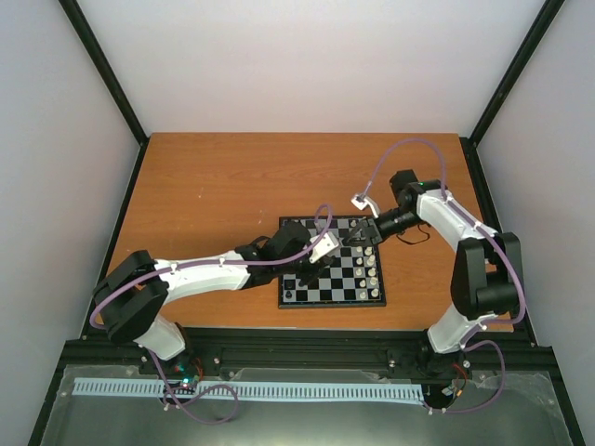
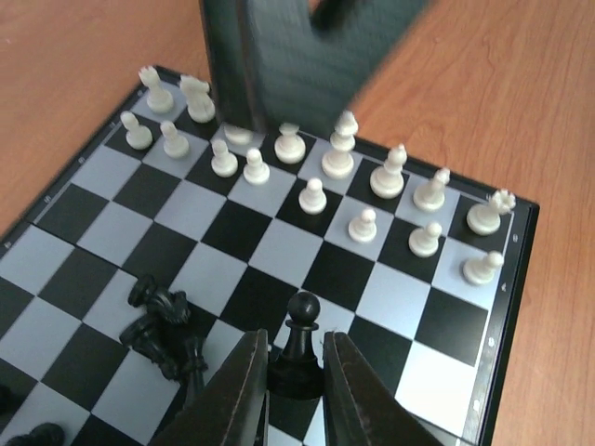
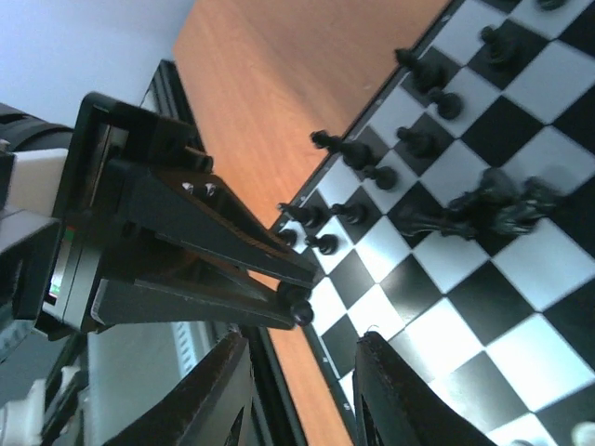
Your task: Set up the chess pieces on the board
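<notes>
The left tool (image 2: 297, 360) is pinching an upright black pawn (image 2: 300, 325) at a dark square of the board (image 2: 390, 288), which is lying on the table (image 1: 214, 195). White pieces (image 2: 358, 223) are lining its right side. The right tool (image 3: 302, 346) is hovering slightly parted, holding nothing

Your left arm (image 1: 200, 274) stretches low and nearly flat from its base toward the board (image 1: 335, 304). The left gripper (image 2: 296, 362) sits over the board's near half, jaws closed on a black pawn (image 2: 299, 330). Your right arm (image 1: 456, 232) folds in from the board's right side. The right gripper (image 3: 302, 372) hangs above the board's far right part, jaws parted.
</notes>
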Available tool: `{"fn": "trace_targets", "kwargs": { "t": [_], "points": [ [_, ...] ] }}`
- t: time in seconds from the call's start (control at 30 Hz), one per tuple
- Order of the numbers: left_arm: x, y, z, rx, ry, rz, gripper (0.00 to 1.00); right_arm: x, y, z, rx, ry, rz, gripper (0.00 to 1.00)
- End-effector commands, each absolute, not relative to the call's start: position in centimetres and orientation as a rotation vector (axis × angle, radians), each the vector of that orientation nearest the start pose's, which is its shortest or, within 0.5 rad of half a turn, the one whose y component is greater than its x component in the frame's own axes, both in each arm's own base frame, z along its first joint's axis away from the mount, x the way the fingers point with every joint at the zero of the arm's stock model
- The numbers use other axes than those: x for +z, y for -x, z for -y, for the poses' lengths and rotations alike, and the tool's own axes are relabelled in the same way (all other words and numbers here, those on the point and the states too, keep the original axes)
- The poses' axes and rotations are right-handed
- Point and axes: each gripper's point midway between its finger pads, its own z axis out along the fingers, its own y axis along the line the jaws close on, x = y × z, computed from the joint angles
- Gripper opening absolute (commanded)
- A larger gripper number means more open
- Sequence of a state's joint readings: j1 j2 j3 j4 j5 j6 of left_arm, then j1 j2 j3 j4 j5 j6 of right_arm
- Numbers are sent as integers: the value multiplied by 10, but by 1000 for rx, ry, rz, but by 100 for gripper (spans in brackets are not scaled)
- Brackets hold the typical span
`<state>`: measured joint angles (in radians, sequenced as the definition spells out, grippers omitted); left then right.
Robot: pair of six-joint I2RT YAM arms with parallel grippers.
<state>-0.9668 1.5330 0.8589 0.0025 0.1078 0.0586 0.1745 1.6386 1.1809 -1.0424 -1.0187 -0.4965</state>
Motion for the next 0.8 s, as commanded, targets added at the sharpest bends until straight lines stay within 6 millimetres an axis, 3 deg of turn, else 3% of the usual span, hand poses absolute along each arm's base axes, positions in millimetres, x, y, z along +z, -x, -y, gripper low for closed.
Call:
{"fn": "trace_targets", "kwargs": {
  "t": [0.0,0.5,0.77],
  "points": [
    [151,-240,375,-658,-1082,-1888,17,163,-255,-212,1524,918,-2397,30],
    [163,-239,379,-689,-1071,-1857,18,148,-242,-226,1623,955,-2425,27],
    [164,-237,381,-706,-1080,-1850,18,149,-242,-228,1663,945,-2415,16]
  ]
}}
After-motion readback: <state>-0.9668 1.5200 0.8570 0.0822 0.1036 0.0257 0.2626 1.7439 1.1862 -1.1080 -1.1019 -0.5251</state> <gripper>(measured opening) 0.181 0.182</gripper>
